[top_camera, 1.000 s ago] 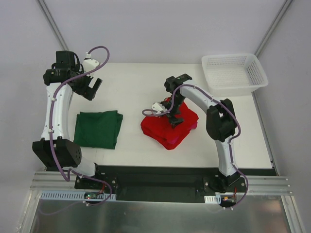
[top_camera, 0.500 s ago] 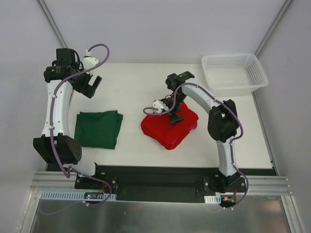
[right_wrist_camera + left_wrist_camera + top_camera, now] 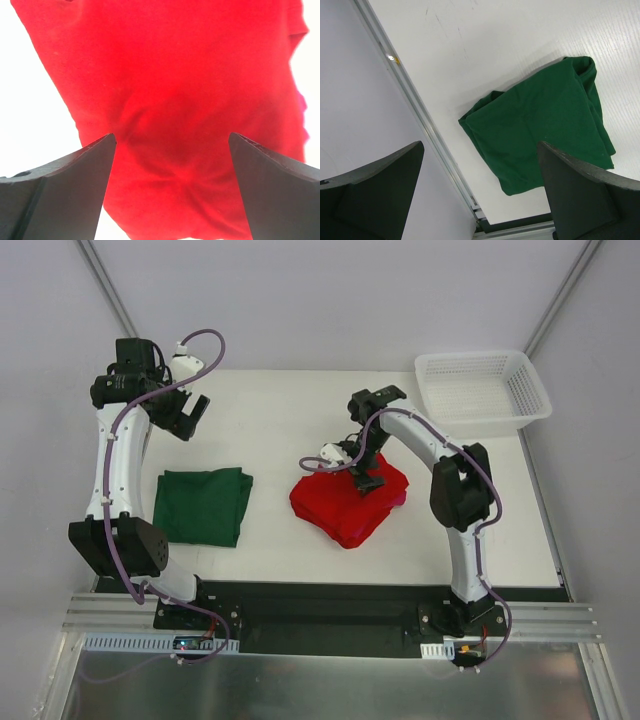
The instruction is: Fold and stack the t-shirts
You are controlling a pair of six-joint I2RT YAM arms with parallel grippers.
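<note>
A folded dark green t-shirt (image 3: 202, 505) lies on the left of the white table; it also shows in the left wrist view (image 3: 540, 125). A folded bright red t-shirt (image 3: 340, 508) lies in the middle, and fills the right wrist view (image 3: 175, 100). My left gripper (image 3: 187, 417) is open and empty, raised above the table's far left, behind the green shirt. My right gripper (image 3: 362, 472) is open and empty, just above the red shirt's far part, with creased cloth between its fingers (image 3: 65, 190).
A white plastic mesh basket (image 3: 482, 390) stands at the back right corner. The table's left edge has a metal rail (image 3: 420, 115) beside a grey wall. A black strip runs along the near edge by the arm bases.
My right gripper has drawn slightly right and back over the red shirt. My left gripper has barely moved.
</note>
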